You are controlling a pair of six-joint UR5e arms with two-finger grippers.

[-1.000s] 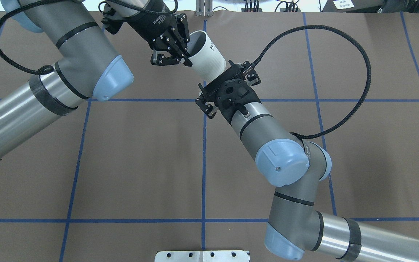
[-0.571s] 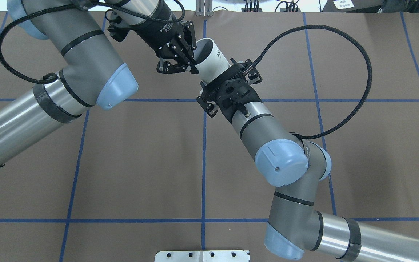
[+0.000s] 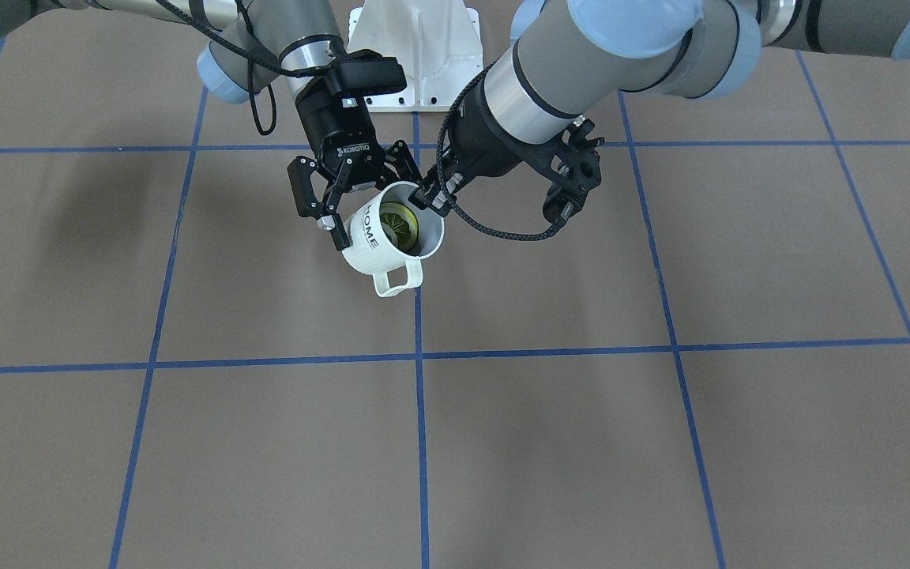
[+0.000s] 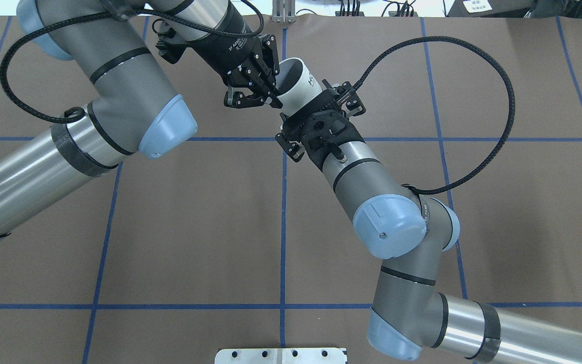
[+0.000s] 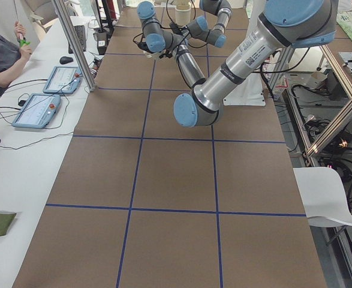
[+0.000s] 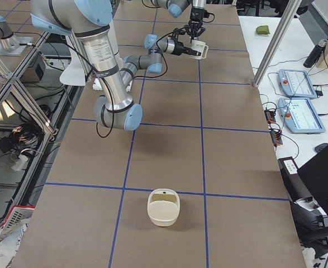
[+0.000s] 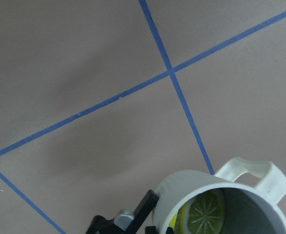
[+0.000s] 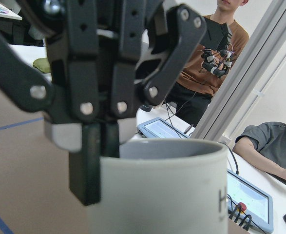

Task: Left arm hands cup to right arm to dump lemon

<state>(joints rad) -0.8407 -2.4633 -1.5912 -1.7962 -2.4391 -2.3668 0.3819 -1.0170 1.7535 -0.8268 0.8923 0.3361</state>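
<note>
2 left fingers (image 3: 336, 231) astride cup (image 3: 372, 246) rim

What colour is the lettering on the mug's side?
Black, on the white cup. It reads clearest in the front-facing view.

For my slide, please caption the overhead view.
The left gripper pinches the cup by its rim, offering it to the open right gripper.
</note>
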